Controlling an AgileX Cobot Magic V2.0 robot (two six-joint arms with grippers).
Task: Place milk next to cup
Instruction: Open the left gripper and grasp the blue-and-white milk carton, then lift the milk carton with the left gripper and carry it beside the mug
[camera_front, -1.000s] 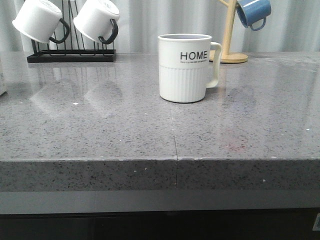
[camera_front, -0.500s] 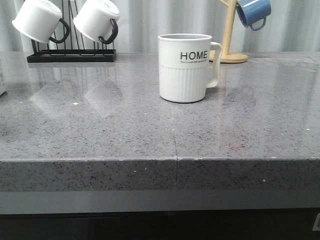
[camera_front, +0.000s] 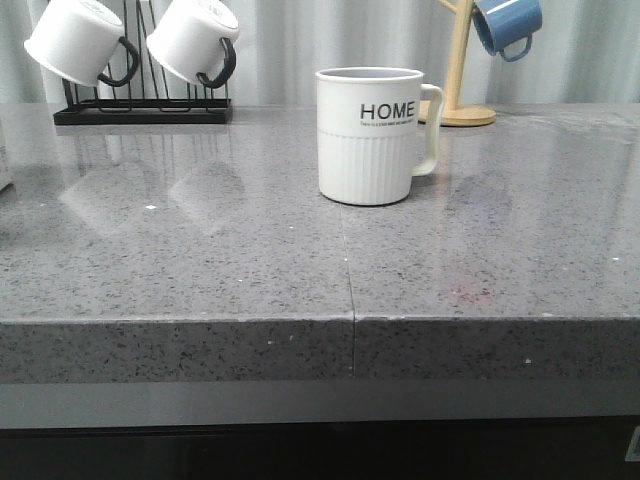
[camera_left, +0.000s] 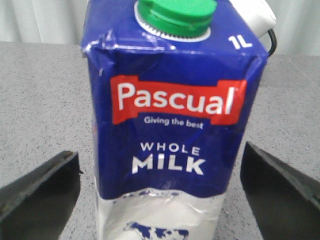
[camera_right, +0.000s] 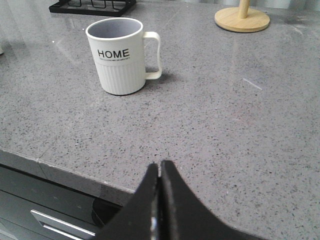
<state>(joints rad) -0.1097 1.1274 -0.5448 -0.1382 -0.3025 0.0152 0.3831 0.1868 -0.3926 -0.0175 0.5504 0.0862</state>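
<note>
milk (camera_left: 172, 125) upright between wide-open left jaws; right jaws closed, empty; cup (camera_front: 370, 135) mid-counter.

The milk carton (camera_left: 172, 130) is deep blue above and white below, with a green cap (camera_left: 175, 15), a red band and white lettering. The cup (camera_front: 372, 135) is cream-white with black letters and a ribbed lower half. The counter (camera_front: 200, 260) is speckled grey; 2 white mugs (camera_front: 80, 40) have black handles.
</note>
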